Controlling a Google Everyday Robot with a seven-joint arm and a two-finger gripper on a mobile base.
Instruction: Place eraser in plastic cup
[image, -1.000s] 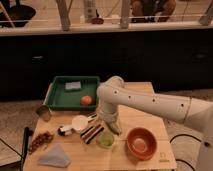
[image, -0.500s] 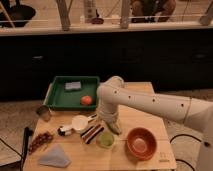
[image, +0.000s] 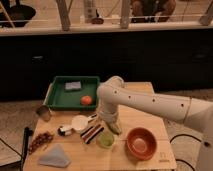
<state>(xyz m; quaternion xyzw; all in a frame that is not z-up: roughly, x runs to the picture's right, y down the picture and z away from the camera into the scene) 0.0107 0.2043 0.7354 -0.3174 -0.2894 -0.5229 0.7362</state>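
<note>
A small green plastic cup (image: 105, 140) stands upright near the front middle of the wooden table (image: 162, 157). My gripper (image: 113, 125) hangs at the end of the white arm (image: 145, 102), pointing down just above and behind the cup's right side. I cannot pick out the eraser with certainty, and the gripper hides whatever may be in it. A dark red-striped flat object (image: 92, 133) lies just left of the cup, and a small white-and-dark object (image: 64, 130) lies further left.
A green tray (image: 55, 97) at the back left holds a blue sponge (image: 73, 85) and an orange fruit (image: 87, 100). An orange bowl (image: 141, 142), a white cup (image: 79, 122), a metal cup (image: 43, 112), a grey-blue cloth (image: 54, 156) and a brown cluster (image: 40, 141) surround the cup.
</note>
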